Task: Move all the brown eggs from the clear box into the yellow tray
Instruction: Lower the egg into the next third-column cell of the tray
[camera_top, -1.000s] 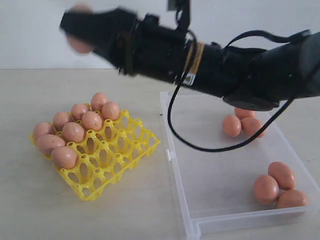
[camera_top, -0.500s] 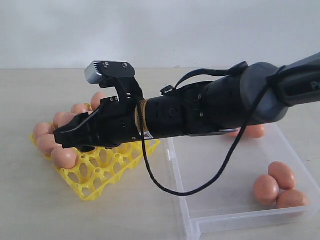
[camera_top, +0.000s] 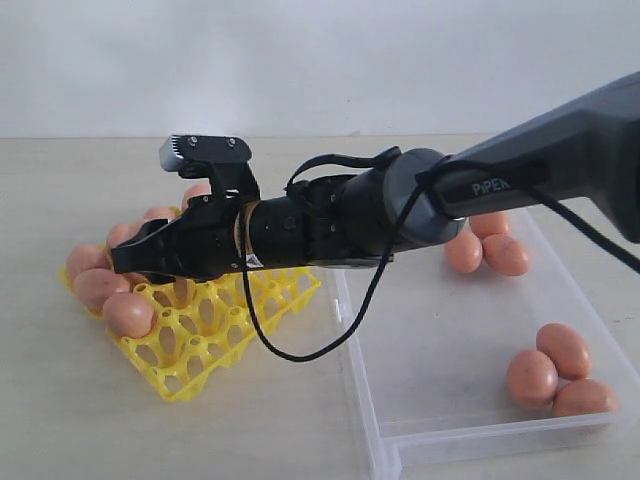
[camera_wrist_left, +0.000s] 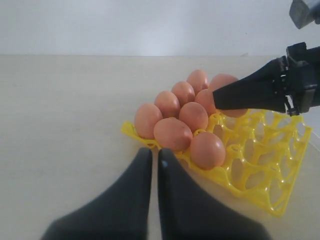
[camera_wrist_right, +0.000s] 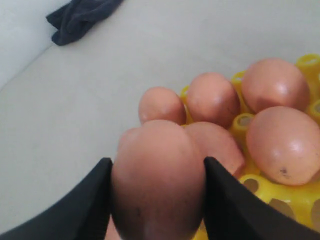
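One brown egg (camera_wrist_right: 152, 165) sits clamped between the jaws of the right gripper (camera_top: 135, 258), low over the yellow tray (camera_top: 205, 355). It is gripped across its waist, probably so it can settle into a free cup beside the seated eggs (camera_wrist_left: 175, 132) filling the tray's 10 o'clock side. At the tray's 3 o'clock, the clear box (camera_top: 430, 350) holds six loose eggs (camera_top: 530, 378) in two clusters. The left gripper (camera_wrist_left: 152, 162) hangs short of the tray, fingers together on nothing, likely parked out of the way.
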